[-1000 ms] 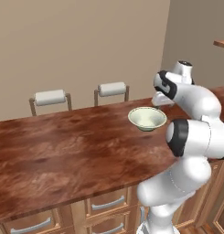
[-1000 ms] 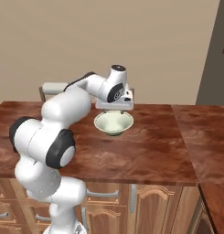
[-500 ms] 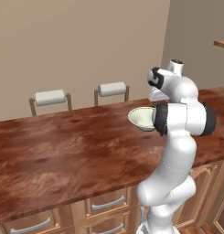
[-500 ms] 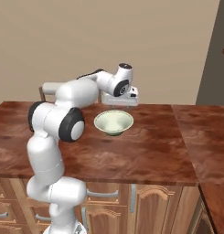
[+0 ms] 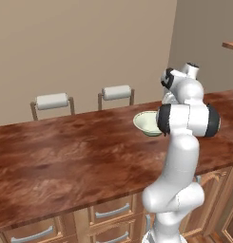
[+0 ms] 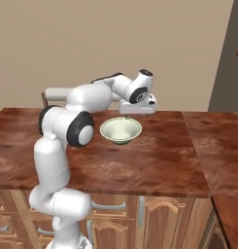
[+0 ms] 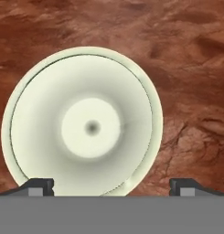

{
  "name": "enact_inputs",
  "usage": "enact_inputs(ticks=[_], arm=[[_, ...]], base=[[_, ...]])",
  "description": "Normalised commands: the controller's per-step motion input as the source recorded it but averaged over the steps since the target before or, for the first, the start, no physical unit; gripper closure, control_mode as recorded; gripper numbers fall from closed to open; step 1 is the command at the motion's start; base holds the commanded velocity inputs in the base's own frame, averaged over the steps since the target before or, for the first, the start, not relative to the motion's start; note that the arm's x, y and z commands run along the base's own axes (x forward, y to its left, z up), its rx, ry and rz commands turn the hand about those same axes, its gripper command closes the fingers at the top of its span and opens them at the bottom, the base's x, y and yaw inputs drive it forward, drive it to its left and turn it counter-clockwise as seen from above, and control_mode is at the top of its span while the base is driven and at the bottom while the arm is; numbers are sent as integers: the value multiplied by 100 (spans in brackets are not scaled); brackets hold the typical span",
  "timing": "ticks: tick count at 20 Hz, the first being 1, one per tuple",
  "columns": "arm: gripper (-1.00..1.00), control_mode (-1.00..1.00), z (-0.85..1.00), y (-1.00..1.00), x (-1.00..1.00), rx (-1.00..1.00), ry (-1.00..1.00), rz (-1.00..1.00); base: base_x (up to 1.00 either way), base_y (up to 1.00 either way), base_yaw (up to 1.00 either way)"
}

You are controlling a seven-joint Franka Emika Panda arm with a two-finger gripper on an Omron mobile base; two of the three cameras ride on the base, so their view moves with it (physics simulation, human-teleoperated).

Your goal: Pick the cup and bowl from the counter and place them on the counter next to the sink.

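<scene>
The pale cream bowl (image 6: pixel 120 130) stands upright on the reddish-brown counter (image 6: pixel 154 163), empty inside. My gripper (image 6: pixel 136 113) hangs just above the bowl's far rim, pointing down, not touching it. In the hand view the bowl (image 7: pixel 81 123) lies to the left of centre, and the open gripper (image 7: pixel 112 186) has one fingertip over the bowl's edge and the other over bare counter (image 7: pixel 186 68). From the left base view my forearm covers the right part of the bowl (image 5: pixel 145 121). The cup and the sink are out of view.
Two chair backs (image 5: pixel 52 100) (image 5: pixel 116 92) rise behind the counter's far edge. Light wooden drawers (image 5: pixel 111 211) and cabinet doors (image 6: pixel 164 221) sit below the front edge. A seam (image 6: pixel 182 119) separates a further counter section (image 6: pixel 212 146) on the right.
The arm's elbow and upper links have swung up and forward over the counter, while the hand moved right to the bowl's far right side. The bowl has not moved and the jaws stayed open.
</scene>
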Motion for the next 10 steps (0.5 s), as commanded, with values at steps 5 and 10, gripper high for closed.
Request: enact_inputs(ticks=[5,10], arm=[[-100,-100,-51,-8,0,1,-2,15],[-100,-100,-44,0,4,0,2,0]], base=[[0,0,0],[0,0,0]])
